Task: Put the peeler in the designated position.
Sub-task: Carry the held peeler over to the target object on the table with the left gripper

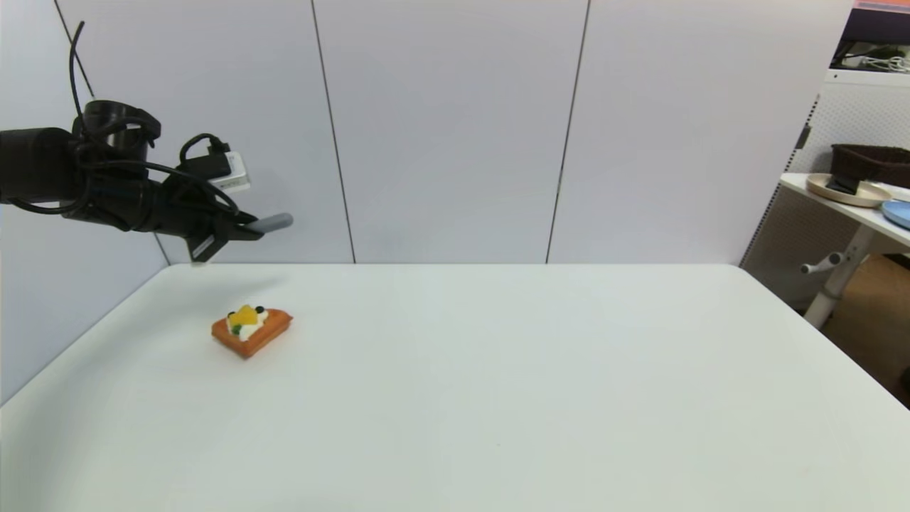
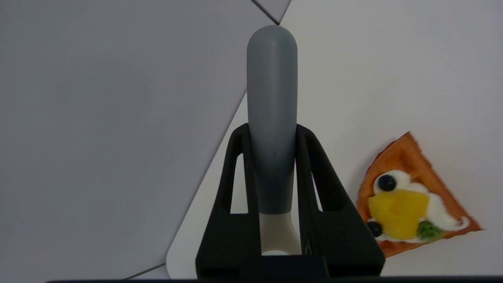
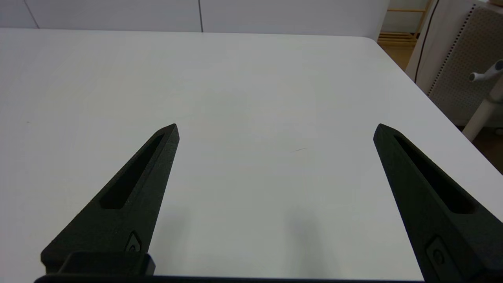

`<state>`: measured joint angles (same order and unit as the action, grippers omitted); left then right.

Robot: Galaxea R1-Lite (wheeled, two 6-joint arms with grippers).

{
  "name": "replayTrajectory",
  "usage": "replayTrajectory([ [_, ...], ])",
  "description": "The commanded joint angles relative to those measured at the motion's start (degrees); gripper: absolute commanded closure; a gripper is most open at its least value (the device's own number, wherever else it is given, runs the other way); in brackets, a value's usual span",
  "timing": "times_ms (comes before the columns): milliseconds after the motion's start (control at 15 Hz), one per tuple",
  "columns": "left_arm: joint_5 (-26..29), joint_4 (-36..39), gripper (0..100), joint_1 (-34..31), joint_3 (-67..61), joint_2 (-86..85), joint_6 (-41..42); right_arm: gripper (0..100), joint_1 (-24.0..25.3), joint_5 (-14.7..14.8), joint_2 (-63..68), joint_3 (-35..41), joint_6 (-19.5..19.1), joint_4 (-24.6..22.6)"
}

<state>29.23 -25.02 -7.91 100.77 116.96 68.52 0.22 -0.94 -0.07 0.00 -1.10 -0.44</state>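
Peeler (image 2: 271,118) (grey handle outward) held aloft, roughly level.

Plain white rectangular table (image 1: 498,398) takes up most of the space, with pale grey panelled walls (image 1: 448,128) split by thin dark seams right behind it. Off to the side there's a white perforated pegboard partition (image 1: 846,142) and a smaller white side table (image 1: 839,206) holding a dark brown basket (image 1: 871,162) and a beige round plate (image 1: 846,190).

On your white table (image 1: 498,398): one orange toy toast (image 1: 251,331) with white cream, yellow fruit and dark berries, lying flat near the far left corner. Beyond your right edge: a side table (image 1: 853,206) carrying a beige plate (image 1: 846,190), a dark basket (image 1: 873,162) and a blue plate (image 1: 897,212).
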Motion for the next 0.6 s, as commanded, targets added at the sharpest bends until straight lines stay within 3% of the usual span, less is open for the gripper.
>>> replayTrajectory([
  [67, 3.11, -3.73, 100, -2.99, 11.47, 11.89, 12.78, 0, 0.04, -0.03, -0.01, 0.00, -0.05, 0.00],
  [333, 11.54, -4.25, 100, -2.99, 11.82, 17.51, 17.08, 0, 0.04, -0.03, -0.01, 0.00, -0.05, 0.00],
  [600, 14.18, -4.34, 100, -2.81, 12.00, 20.94, 19.19, 0, 0.04, -0.03, -0.01, 0.00, -0.05, 0.00],
])
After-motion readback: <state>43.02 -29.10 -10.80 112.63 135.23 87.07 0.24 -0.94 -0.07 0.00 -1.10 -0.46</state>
